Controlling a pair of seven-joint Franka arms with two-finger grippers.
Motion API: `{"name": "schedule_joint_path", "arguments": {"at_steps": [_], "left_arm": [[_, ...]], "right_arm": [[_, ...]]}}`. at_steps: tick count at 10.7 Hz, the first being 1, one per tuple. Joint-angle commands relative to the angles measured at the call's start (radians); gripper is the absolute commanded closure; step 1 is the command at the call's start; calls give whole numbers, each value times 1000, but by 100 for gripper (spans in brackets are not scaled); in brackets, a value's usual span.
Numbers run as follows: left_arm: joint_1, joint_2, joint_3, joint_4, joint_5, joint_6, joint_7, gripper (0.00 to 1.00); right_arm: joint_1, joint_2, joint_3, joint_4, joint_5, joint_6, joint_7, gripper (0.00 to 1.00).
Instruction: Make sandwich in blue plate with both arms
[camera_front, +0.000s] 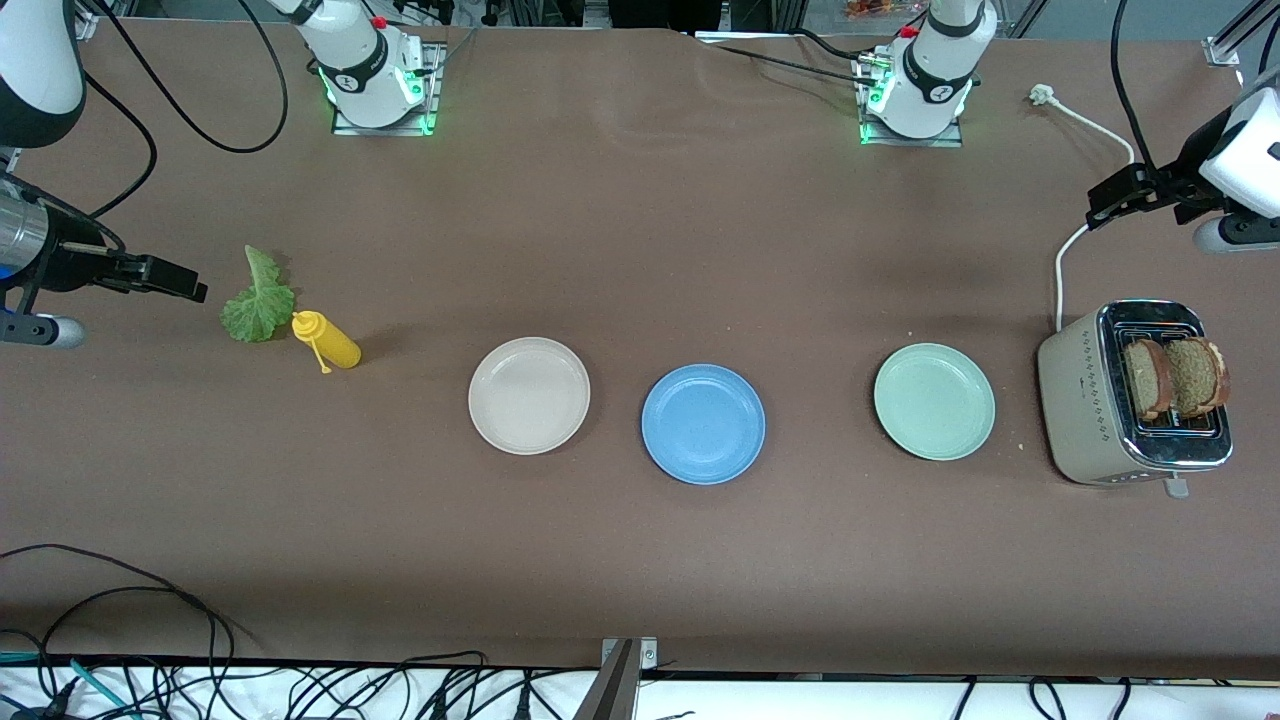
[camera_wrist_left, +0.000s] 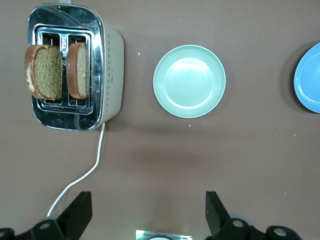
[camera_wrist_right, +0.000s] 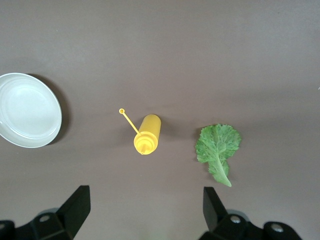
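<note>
- The brown cloth-covered desk (camera_front: 640, 560) carried everything, and nothing of the sandwich had been built yet: all of the work was judged to be ahead.
- The cream and chrome two-slot toaster (camera_front: 1085, 400) stood at the left arm's end of the desk, with two slices of brown wholegrain bread (camera_front: 1175, 378) standing upright in its slots, one per slot.
- The round mid-blue plate (camera_front: 703, 423) lay bare near the middle of the desk, between a round cream-white plate (camera_front: 529, 395) toward the right arm's end and a round pale green plate (camera_front: 934, 401) toward the left arm's end.
- The left arm's black two-finger end effector (camera_wrist_left: 148, 212) hung with its fingers spread wide and empty, over bare desk beside the toaster's white cord (camera_wrist_left: 90, 165); the bread was close by, the blue plate well apart from it.
- The right arm's black two-finger end effector (camera_wrist_right: 146, 210) was likewise wide apart and holding nothing, over the right arm's end of the desk, near the lettuce and well apart from the blue plate.
- The ruffled green lettuce leaf (camera_front: 256, 300) lay flat on the desk, just beside a small yellow plastic squeeze bottle (camera_front: 327, 340) standing upright.
- Left to do, as judged: both slices and the leaf had to reach the blue plate and be stacked.
</note>
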Motion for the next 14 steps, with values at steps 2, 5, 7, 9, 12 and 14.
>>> {"name": "schedule_joint_path", "arguments": {"at_steps": [2,5,7,9,12,14], "left_arm": [[22,13,-5,10,25,21,15,0],[29,13,-4,10,23,21,15,0],[45,12,-4,45,23,13,9,0],[77,6,-5,48,23,5,4,0],[158,15,-5,48,22,7,15,0],[158,38,-7,48,23,13,15,0]], "right_arm": [[1,-7,-1,0,17,-8,-2,0],[1,-7,-1,0,17,-8,0,0],[1,-7,-1,0,17,-8,0,0],[1,-7,-1,0,17,-8,0,0],[1,-7,-1,0,17,-8,0,0],[1,-5,-1,0,17,-8,0,0]]}}
